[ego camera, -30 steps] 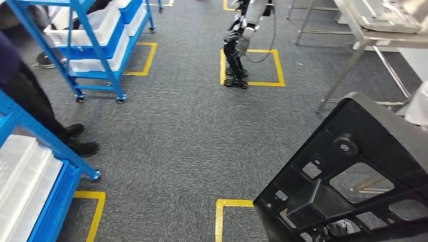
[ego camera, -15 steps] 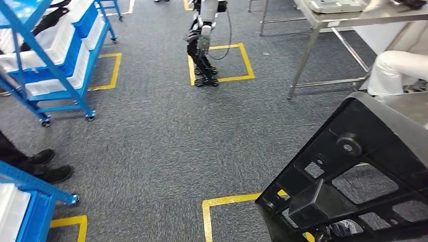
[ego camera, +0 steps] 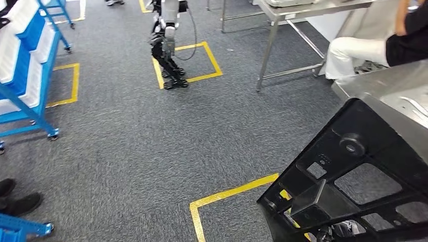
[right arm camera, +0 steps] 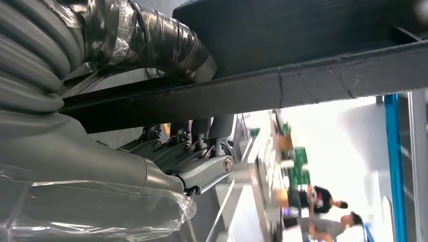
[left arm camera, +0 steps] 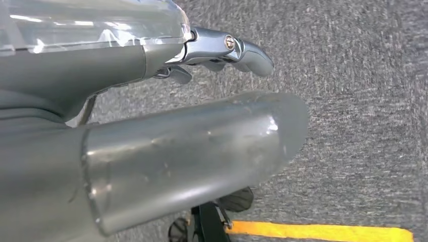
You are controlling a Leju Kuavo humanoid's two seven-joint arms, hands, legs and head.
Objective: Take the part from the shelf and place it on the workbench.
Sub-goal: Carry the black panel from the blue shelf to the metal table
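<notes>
At far left in the head view, a blue wheeled shelf rack (ego camera: 25, 75) stands on the grey carpet (ego camera: 126, 146), its tiers carrying white plastic bins (ego camera: 7, 48) whose contents cannot be made out; a pair of dark shoes (ego camera: 17, 201) belonging to a person shows near the lower left edge. Left of centre, further off, a second humanoid robot (ego camera: 169, 43) stands at a floor square marked in yellow tape (ego camera: 184, 63). Right of that, a steel-legged table (ego camera: 298, 10) carries a pale tray-like object, too cropped to identify, and a seated person in white trousers (ego camera: 353, 53) is beside it. At far right, the metal workbench (ego camera: 393, 96) enters the frame, and the task's black moulded part (ego camera: 353, 176), a ribbed panel with cut-out windows, is held low at the robot's right side, near the bench edge but, as far as can be judged, not yet over it. The pick from the shelf therefore appears done; the carry seems nearly complete, with setting down and release remaining. The right hand (right arm camera: 166, 151) grips the part's edge, fingers (right arm camera: 222, 126) hooked over one face and the taped thumb pressed on the other. The left hand (left arm camera: 176, 146) hangs over the carpet holding nothing, its fingers extended and apart from the thumb.
</notes>
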